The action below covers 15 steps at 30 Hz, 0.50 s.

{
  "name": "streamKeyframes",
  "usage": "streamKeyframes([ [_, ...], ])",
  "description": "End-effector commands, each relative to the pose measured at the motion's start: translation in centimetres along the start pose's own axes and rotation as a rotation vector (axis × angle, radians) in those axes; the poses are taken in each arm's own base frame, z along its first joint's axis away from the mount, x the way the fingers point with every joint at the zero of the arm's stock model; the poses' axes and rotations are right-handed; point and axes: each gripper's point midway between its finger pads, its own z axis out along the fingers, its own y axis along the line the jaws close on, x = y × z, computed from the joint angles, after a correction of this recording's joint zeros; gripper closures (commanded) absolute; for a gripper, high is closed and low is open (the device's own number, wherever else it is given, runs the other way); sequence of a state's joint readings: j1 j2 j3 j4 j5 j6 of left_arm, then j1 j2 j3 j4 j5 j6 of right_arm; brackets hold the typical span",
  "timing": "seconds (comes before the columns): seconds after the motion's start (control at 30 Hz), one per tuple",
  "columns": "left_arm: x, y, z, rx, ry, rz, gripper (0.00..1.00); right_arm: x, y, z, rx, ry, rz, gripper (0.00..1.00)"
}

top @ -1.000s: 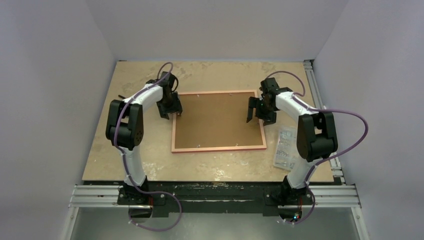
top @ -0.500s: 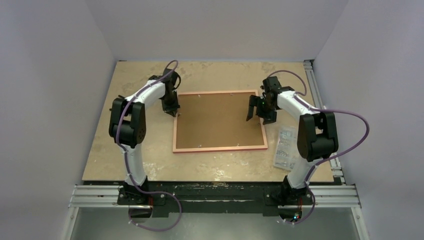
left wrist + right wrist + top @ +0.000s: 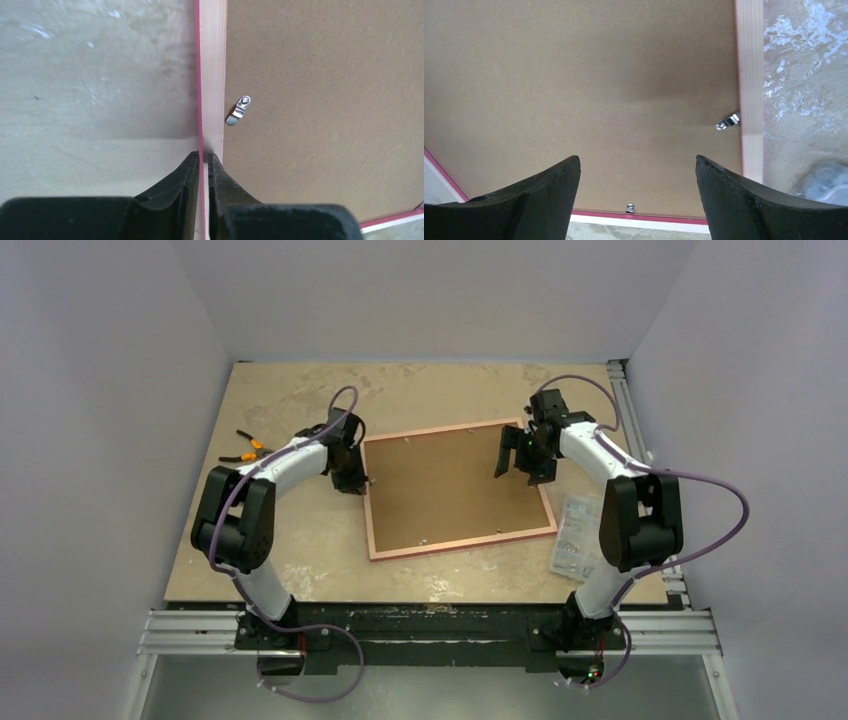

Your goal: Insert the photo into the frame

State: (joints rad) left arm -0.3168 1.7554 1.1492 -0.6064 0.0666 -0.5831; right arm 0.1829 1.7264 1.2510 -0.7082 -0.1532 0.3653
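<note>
top external view first: the frame (image 3: 464,542) lies face down in the middle of the table (image 3: 300,390), tan wooden back up, with a thin pink edge showing round it. it sits askew to the table's edges. the brown backing board (image 3: 450,490) fills its opening.

look at the left wrist view and you have the wooden rail (image 3: 212,75) running up the picture, a small metal clip (image 3: 239,111) at the seam between rail and board. the left gripper (image 3: 202,160) sits at that rail's outer pink edge, fingers drawn almost together with only a sliver between them. you can't tell from here whether they pinch anything. from above, it is at the frame's left side (image 3: 355,483).

the right gripper (image 3: 520,468) hangs over the board near the frame's upper right corner. its fingers are spread wide and hold nothing, as the right wrist view (image 3: 636,165) shows. another clip (image 3: 728,121) sits by the rail there.

farther out, orange-handled pliers (image 3: 245,448) lie at the table's left side. a clear packet (image 3: 575,535) lies just right of the frame's lower right corner.
</note>
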Motion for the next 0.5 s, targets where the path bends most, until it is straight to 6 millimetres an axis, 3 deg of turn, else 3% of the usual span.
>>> streamKeyframes([
  [0.0, 5.4, -0.6, 0.7, 0.015, 0.129, -0.015, 0.83, -0.8, 0.5, -1.8, -0.022, -0.043, -0.016, 0.16],
  [0.13, 3.5, 0.2, -0.3, -0.053, 0.055, -0.010, 0.55, -0.9, 0.4, -1.9, -0.019, -0.047, -0.017, 0.16],
  [0.2, 2.1, -0.3, -0.7, -0.058, 0.034, 0.001, 0.45, -1.0, 0.4, -2.0, -0.021, -0.052, -0.015, 0.16],
  [0.47, -0.1, -2.7, -0.5, -0.003, 0.023, 0.013, 0.39, -0.8, 0.3, -1.9, -0.022, -0.044, -0.016, 0.16],
])
